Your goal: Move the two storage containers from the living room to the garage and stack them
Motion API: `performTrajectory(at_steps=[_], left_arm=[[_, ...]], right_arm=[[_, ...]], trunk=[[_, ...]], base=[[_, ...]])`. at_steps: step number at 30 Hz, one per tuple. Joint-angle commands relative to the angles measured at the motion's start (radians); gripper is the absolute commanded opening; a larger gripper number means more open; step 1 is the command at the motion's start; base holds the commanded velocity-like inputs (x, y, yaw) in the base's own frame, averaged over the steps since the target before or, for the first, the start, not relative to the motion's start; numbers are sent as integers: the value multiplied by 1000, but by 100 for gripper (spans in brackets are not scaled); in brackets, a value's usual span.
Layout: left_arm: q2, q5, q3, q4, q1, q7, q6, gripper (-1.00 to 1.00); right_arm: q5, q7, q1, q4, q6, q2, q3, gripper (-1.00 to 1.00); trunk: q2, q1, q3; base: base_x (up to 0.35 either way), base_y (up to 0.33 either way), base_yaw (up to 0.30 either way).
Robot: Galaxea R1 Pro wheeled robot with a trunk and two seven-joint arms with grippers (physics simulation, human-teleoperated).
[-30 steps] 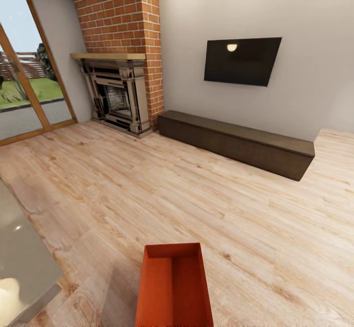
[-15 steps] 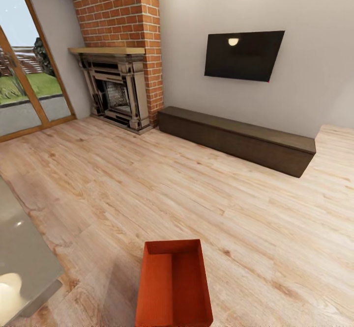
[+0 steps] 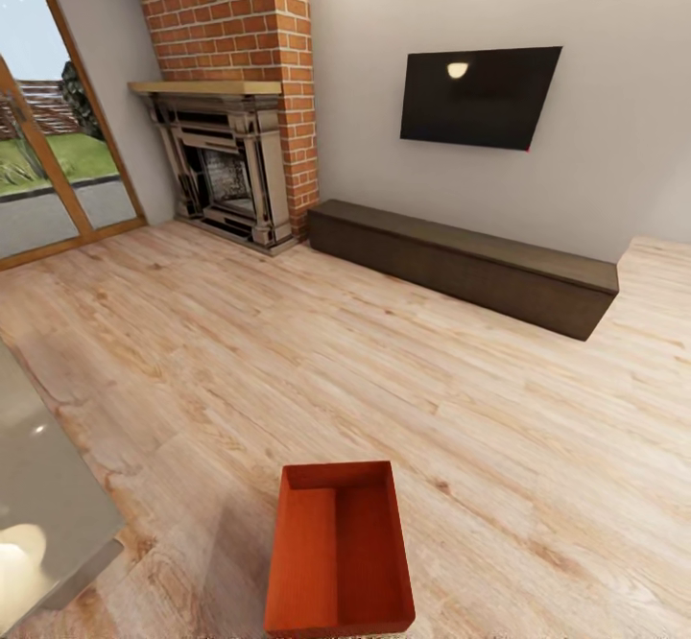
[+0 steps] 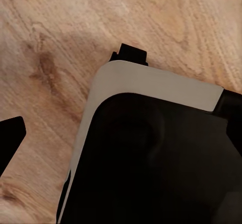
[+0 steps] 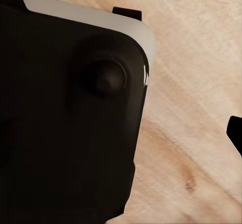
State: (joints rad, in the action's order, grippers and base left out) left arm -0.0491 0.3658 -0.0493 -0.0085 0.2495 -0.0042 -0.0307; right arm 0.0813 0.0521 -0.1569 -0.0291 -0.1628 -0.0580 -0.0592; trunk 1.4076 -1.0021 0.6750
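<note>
One red-orange storage container (image 3: 338, 548) sits open-topped and empty on the light wood plank floor of the living room, low in the head view and just in front of me. In the left wrist view a single dark fingertip (image 4: 9, 141) hangs over the planks beside my black, white-edged base (image 4: 151, 158). The right wrist view likewise has one dark fingertip (image 5: 236, 133) at the picture's edge, beside the base (image 5: 65, 108). Neither fingertip touches anything.
A red-brick fireplace (image 3: 226, 169) stands at the far left, with a black wall TV (image 3: 478, 97) above a long low dark bench (image 3: 461, 260). Glass doors (image 3: 48, 140) line the left wall. A grey table corner (image 3: 38, 485) juts in at the lower left.
The whole head picture has slid slightly upward, so the camera has moved; the container's near end now shows more fully. Nothing in the room itself has moved.
</note>
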Motion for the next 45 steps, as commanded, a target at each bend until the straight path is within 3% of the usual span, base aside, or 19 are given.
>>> performTrajectory(at_steps=[1,45], left_arm=[[0,7,-6,1,1,0,-3,100],[0,7,-5,1,1,0,-3,100]], right_arm=[[5,0,-1,-3,-6,0,-5,100],[5,0,-1,-3,-17,-9,-5,100]], trunk=[[0,0,2],[0,0,74]], base=[[0,0,0],[0,0,0]])
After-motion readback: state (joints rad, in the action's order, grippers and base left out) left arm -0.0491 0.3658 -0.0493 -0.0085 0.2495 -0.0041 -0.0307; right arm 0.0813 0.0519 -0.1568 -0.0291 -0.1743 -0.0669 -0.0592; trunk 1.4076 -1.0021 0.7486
